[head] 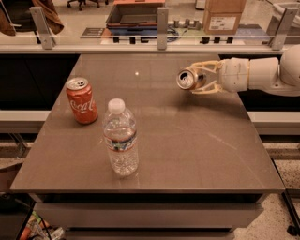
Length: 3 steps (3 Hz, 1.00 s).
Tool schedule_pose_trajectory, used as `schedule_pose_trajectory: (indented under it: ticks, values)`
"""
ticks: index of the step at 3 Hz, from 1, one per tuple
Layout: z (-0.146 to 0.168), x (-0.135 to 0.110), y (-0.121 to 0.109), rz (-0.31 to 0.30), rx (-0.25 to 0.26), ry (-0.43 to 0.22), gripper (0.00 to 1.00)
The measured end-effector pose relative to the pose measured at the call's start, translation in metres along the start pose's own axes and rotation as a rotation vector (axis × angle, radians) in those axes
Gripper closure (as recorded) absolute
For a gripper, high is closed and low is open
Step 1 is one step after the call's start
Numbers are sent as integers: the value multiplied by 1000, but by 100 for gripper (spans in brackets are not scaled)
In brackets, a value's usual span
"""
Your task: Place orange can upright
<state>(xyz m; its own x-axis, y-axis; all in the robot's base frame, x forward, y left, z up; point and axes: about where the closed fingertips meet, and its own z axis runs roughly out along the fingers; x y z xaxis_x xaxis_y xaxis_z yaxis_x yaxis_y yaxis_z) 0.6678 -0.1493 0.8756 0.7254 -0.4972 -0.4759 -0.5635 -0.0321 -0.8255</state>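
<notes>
The orange can (188, 78) is held on its side in the air, silver top facing left toward the camera, a little above the brown table (187, 140) at its right rear. My gripper (199, 78) reaches in from the right on a white arm and is shut on the can, one finger above it and one below. The can's body shows between the fingers.
A red Coca-Cola can (82, 100) stands upright at the table's left. A clear plastic water bottle (121, 138) stands upright left of centre, toward the front. A railing with posts (162, 22) and a cardboard box (224, 14) lie beyond the far edge.
</notes>
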Motion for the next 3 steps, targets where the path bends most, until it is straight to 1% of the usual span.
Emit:
schedule_pose_trajectory:
  ticks: [1, 2, 3]
  values:
    - [-18, -2, -4, 50, 38, -39, 100]
    - [-34, -4, -10, 101, 39, -53, 100]
    - [-43, -2, -15, 178, 28, -111, 100]
